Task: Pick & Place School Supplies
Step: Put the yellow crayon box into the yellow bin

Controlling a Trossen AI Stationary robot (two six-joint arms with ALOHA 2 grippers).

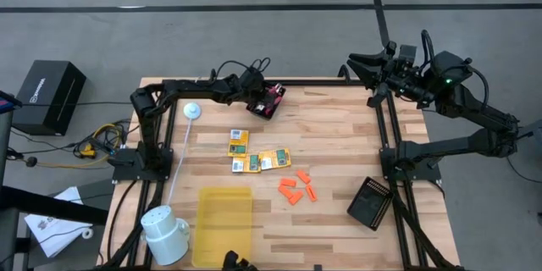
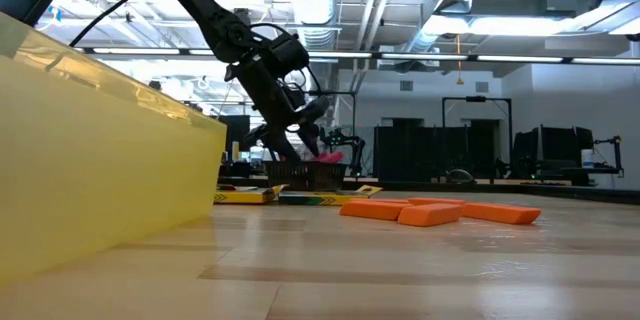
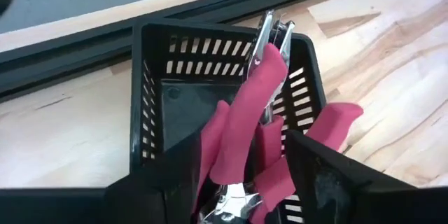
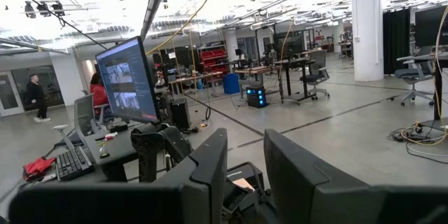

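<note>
— Scissors (image 3: pixel 248 122)? 
— We see L gripper (image 3: pixel 238 182) open over them in black basket (image 3: pixel 150 77), upper centre of high view.
— R gripper (image 4: pixel 245 161)? 
— Fingers apart, upper right, off table (image 1: pixel 330 127).

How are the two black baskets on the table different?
The far black basket stands upright with the red-handled tool inside it, under the left gripper. The near-right black basket has nothing seen in it, and no gripper is by it. Both are black with slotted walls.
</note>
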